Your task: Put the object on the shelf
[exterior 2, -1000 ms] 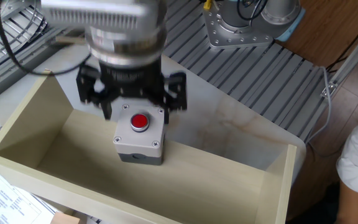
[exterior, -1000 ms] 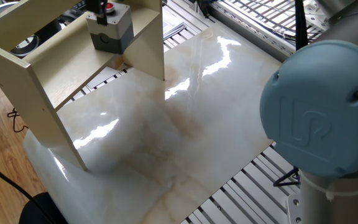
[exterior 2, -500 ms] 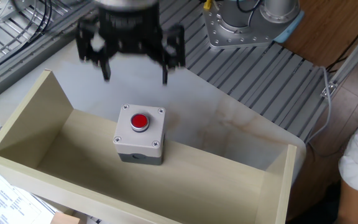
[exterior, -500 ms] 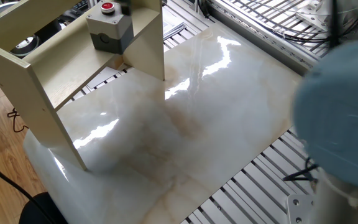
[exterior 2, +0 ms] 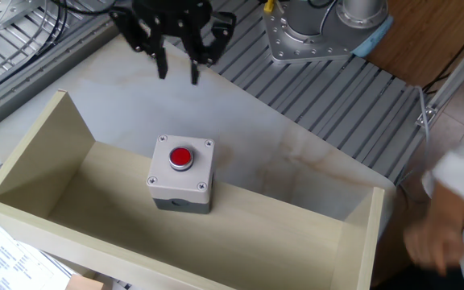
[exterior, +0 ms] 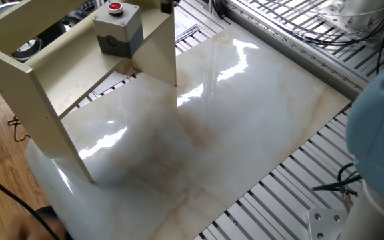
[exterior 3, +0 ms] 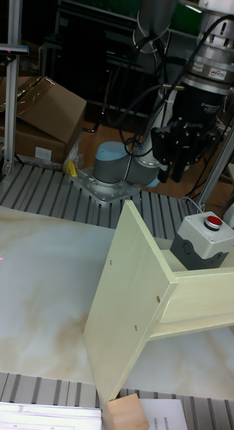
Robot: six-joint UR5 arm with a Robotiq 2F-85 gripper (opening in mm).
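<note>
The object (exterior 2: 181, 172), a grey box with a round red button on its light top, stands upright on the shelf (exterior 2: 71, 201) board between the upright side panels. It also shows as the object (exterior: 118, 27) on the shelf (exterior: 72, 77), and as the object (exterior 3: 202, 242) on the shelf (exterior 3: 130, 289). My gripper (exterior 2: 179, 71) hangs open and empty well above and behind the box, touching nothing. In the tall view the gripper (exterior 3: 170, 173) is up and to the left of the box.
The shelf stands on a glossy marble tabletop (exterior: 212, 133) ringed by slatted metal. My arm's base (exterior 2: 311, 34) is bolted at the far edge. A person's blurred hand (exterior 2: 437, 238) is at the right edge. A small wooden block (exterior 3: 127, 412) lies by the shelf's foot.
My gripper, a second ago low around the box, has let go and risen up and back from it. The box stays on the shelf. A hand has come in at the right.
</note>
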